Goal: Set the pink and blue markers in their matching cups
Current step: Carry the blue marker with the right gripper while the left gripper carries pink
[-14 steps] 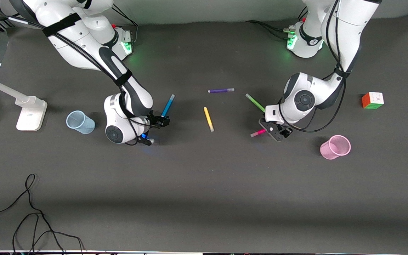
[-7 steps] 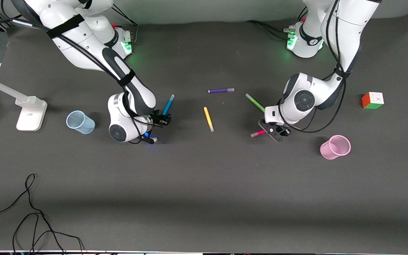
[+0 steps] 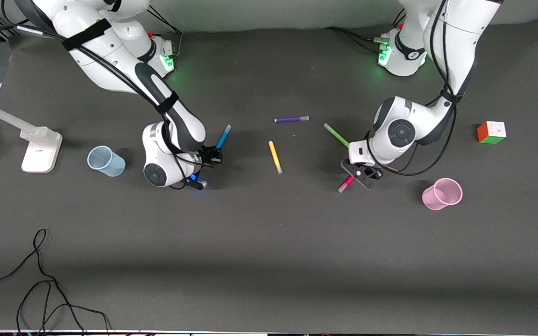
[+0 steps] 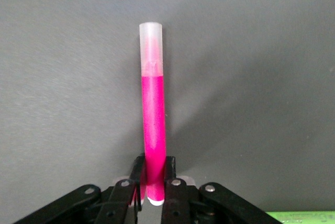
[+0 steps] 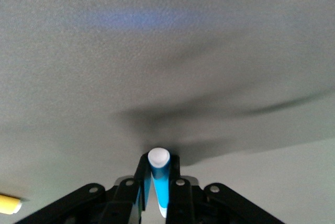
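Both arms are working at once, each down low over the dark table (image 3: 269, 242). The right gripper (image 3: 212, 154) is closed tight on the blue marker (image 3: 223, 137); in the right wrist view its fingers (image 5: 178, 187) are pinching the barrel of that marker (image 5: 158, 177), whose pale end is pointing out ahead of them. In the front view the blue shaft is slanting up from the claw toward the edge where the bases stand. The pale blue cup (image 3: 105, 161) is sitting on the table toward the right arm's end, with the white stand (image 3: 40, 148) between it and that end's edge. The left gripper (image 3: 361, 174) is clamped shut on the pink marker (image 3: 345, 184); in the left wrist view the fingers (image 4: 172, 192) are squeezing the marker (image 4: 154, 130) at its base, with the pale cap at its free end. In the front view the pink shaft is sticking out of the claw toward the front camera's edge. The pale pink cup (image 3: 442, 193) is standing near that gripper, toward the left arm's end. Mid-table, well apart from both claws, are lying a yellow marker and a purple marker; a green marker (image 3: 336, 135) is lying right beside the left claw. A colour cube (image 3: 491, 132) is sitting near the edge at the left arm's end, and a black cable (image 3: 40, 280) is looping by the front corner at the right arm's end.
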Controlling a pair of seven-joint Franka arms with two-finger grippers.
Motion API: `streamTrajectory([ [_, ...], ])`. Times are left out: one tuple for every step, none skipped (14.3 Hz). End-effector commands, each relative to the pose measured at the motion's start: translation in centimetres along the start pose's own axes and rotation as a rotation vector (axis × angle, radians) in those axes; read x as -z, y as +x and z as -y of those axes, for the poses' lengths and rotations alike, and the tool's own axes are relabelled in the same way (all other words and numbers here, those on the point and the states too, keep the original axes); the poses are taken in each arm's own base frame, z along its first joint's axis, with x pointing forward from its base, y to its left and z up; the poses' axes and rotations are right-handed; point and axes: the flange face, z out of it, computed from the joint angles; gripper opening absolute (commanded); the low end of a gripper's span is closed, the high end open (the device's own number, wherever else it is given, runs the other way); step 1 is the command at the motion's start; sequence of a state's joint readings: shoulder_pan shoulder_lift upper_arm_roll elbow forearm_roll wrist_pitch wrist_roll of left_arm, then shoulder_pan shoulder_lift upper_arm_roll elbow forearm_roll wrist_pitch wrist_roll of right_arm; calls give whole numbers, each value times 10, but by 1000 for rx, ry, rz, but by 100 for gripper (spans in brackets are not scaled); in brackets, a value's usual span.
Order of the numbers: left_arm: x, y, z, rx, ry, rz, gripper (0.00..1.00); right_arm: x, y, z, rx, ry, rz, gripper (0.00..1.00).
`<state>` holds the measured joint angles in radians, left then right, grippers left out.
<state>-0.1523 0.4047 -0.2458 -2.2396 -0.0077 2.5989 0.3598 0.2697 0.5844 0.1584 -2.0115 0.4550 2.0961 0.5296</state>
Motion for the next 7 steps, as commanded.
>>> streamTrajectory([
  [71,23,15,63,18,28,6,7,-5,3,-15,23,-9,0],
  [102,30,25,88,10,53,6,16,-9,4,-7,26,-11,0],
  [130,32,35,119,-1,87,6,27,-16,4,4,22,-11,0],
  [159,33,49,146,-11,113,6,45,-23,5,17,27,-28,0],
  [184,30,59,175,-29,129,6,63,-33,5,33,28,-42,0],
  [208,23,70,213,-62,149,7,87,-40,0,59,4,-89,0],
  [229,10,85,249,-75,170,7,112,-45,-10,79,-26,-140,0],
])
